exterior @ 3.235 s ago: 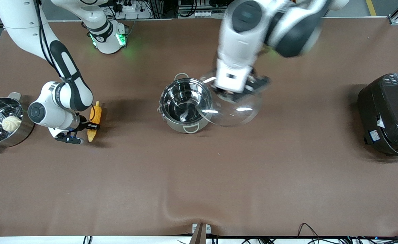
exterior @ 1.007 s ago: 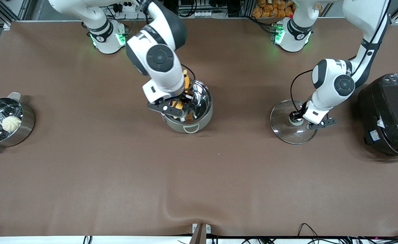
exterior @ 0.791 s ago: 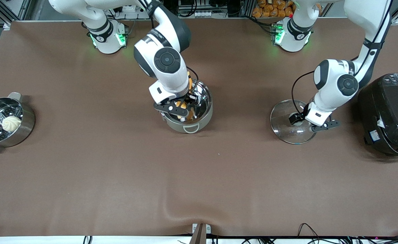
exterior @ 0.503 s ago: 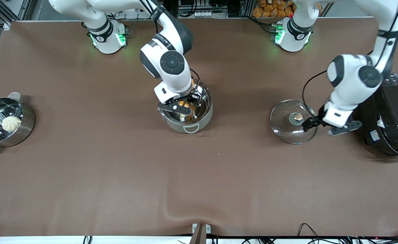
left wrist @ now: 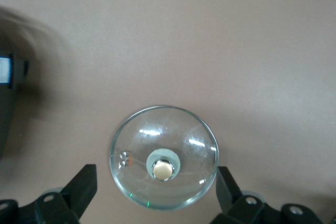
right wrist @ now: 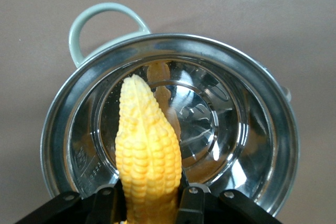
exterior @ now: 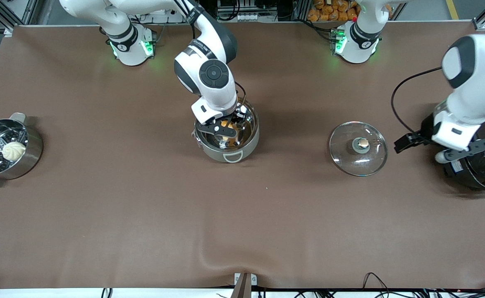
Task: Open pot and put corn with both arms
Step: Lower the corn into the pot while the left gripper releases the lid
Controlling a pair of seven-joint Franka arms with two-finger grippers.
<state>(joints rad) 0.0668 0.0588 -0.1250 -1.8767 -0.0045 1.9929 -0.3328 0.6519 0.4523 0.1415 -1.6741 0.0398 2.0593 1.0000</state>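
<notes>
The shiny steel pot [exterior: 245, 142] stands open mid-table, and it fills the right wrist view [right wrist: 273, 129]. My right gripper [exterior: 225, 129] is shut on the yellow corn cob [right wrist: 148, 150] and holds it tip-down inside the pot's mouth; the cob [exterior: 225, 125] barely shows in the front view. The glass lid [exterior: 358, 148] with its tan knob lies flat on the table toward the left arm's end. My left gripper [exterior: 440, 149] is open and empty, raised beside the lid by the rice cooker. In the left wrist view the lid [left wrist: 164, 156] lies between its fingers [left wrist: 79, 187].
A steel steamer pot [exterior: 29, 159] with a white bun [exterior: 13, 150] stands at the right arm's end of the table. A big black rice cooker [exterior: 484, 174] stands at the left arm's end, partly under my left arm.
My left gripper let go of the lid's knob, rose and drew away toward the rice cooker. My right gripper lifted the corn and carried it over to the pot.
</notes>
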